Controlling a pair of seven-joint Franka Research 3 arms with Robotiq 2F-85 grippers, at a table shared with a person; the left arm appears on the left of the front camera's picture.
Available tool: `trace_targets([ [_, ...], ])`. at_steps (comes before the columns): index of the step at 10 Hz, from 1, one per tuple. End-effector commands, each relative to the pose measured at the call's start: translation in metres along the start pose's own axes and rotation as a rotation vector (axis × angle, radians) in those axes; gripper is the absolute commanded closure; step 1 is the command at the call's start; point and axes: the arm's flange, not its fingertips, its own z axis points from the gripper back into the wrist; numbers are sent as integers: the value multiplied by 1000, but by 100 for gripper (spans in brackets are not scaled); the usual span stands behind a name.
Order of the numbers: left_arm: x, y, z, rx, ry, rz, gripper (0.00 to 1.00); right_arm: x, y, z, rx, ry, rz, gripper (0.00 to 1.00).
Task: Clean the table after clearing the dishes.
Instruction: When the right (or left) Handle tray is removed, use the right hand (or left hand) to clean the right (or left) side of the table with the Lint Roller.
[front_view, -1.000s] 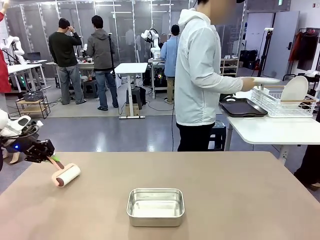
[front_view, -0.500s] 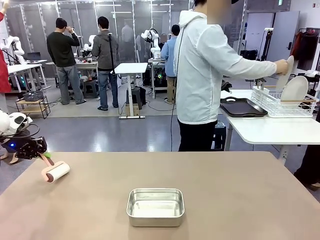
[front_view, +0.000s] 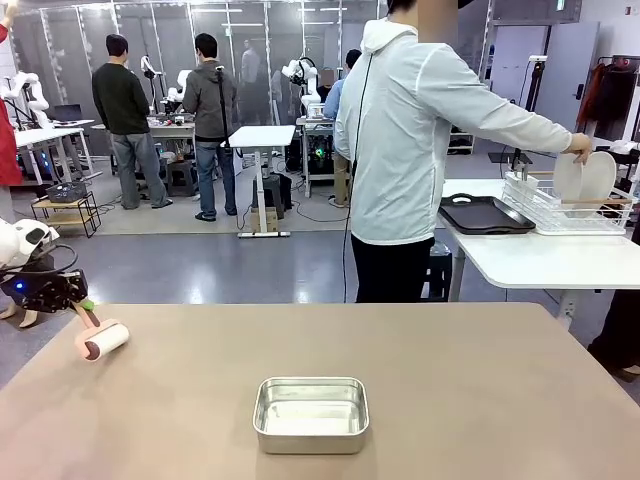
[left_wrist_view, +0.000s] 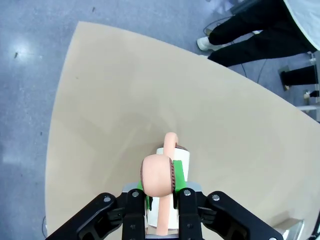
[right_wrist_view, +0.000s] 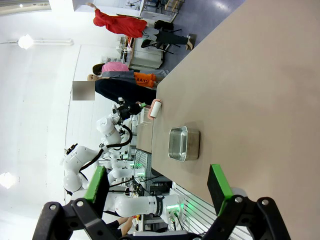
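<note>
A wide taupe-brown tabletop (front_view: 480, 400) stretches across the front view. At its far left edge, the left gripper (front_view: 80, 303) is clamped tight on the pink handle of a lint roller (front_view: 102, 340), whose white roll rests on the tabletop near the left corner. In the left wrist view the same gripper (left_wrist_view: 162, 192) shows its green pads pressed against the roller's pink handle (left_wrist_view: 158, 175), with the white roll resting below on the taupe surface. Near the front middle of the tabletop sits a small steel pan (front_view: 311, 413), well apart from the roller. The right gripper (right_wrist_view: 160, 187) hangs above the tabletop with its green-padded fingers spread wide and nothing between them. Beyond the tabletop a person in a pale hooded jacket (front_view: 420, 130) faces away and reaches with one hand (front_view: 577, 148) toward cream-white plates (front_view: 588, 176) standing upright in a white wire rack (front_view: 545, 208) on a smaller white table (front_view: 540, 262), beside a dark tray (front_view: 485, 214).
</note>
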Motion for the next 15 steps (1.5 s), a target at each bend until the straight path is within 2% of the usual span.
trace_targets([
  [1, -18, 2, 2, 65, -18, -45, 79, 0, 3, -1, 7, -1, 7, 0],
  [2, -19, -13, 31, -17, -27, -80, 79, 0, 3, -1, 7, -1, 7, 0],
  [3, -22, -35, 70, -214, 18, -150, 79, 0, 3, -1, 7, -1, 7, 0],
  [5, -24, -58, 96, -288, 9, -201, 79, 0, 3, -1, 7, -1, 7, 0],
  [10, -55, -138, 118, -216, -57, -252, 79, 0, 3, -1, 7, -1, 7, 0],
  [15, -86, -189, 109, -284, 6, -276, 79, 0, 3, -1, 7, -1, 7, 0],
])
